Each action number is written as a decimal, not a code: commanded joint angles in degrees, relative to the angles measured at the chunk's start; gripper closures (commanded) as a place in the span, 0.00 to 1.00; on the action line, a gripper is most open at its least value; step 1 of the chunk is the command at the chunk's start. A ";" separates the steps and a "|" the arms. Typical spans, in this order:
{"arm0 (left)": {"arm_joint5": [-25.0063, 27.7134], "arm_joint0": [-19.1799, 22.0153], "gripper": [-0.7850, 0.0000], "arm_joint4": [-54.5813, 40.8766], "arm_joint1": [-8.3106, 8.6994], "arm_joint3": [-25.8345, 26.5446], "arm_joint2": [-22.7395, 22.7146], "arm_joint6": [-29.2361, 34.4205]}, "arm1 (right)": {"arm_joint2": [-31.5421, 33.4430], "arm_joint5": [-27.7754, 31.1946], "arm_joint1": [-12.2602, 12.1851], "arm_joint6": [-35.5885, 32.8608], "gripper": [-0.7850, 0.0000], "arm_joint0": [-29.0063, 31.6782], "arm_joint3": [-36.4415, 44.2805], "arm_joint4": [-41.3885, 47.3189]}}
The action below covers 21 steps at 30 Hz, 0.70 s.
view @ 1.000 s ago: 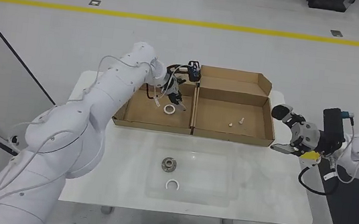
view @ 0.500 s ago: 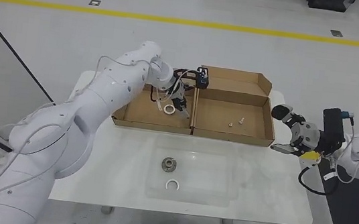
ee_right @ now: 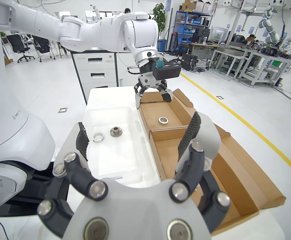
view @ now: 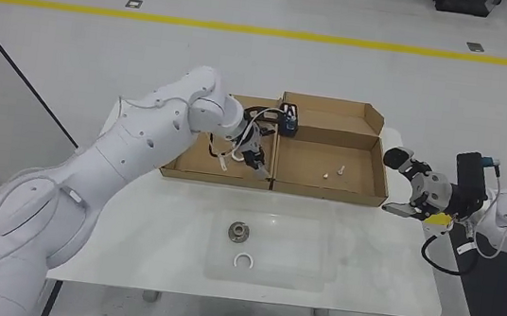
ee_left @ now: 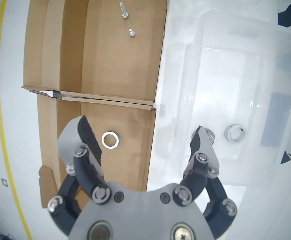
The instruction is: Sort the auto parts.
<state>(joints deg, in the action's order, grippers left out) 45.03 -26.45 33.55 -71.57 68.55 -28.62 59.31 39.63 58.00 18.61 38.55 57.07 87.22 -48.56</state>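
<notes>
L gripper wide open, empty, hangs over box front wall; ring lies in one compartment, bolts in the other, prob. by type; collar + hub wait in tray.

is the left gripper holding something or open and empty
Open and empty: the left gripper has its jaws wide apart, nothing between them; the ring lies loose on the cardboard box floor.
</notes>
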 commanded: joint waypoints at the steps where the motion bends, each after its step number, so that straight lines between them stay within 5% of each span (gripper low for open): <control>1: -1.57 -1.56 0.00 -0.29 1.31 4.39 -0.85 1.51 | 0.00 0.00 0.00 0.06 0.00 0.00 0.00 -0.01; 8: -5.05 -3.83 0.00 -0.66 5.11 15.52 -0.13 4.99 | 0.00 0.00 0.00 0.06 0.00 0.00 0.00 -0.01; 21: -9.46 -3.54 0.00 -8.03 7.57 23.30 3.01 9.40 | 0.00 0.00 0.00 0.06 0.00 0.00 0.00 -0.01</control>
<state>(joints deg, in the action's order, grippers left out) 35.53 -30.00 25.42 -63.98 91.89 -25.60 68.75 39.63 58.00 18.61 38.55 57.07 87.22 -48.56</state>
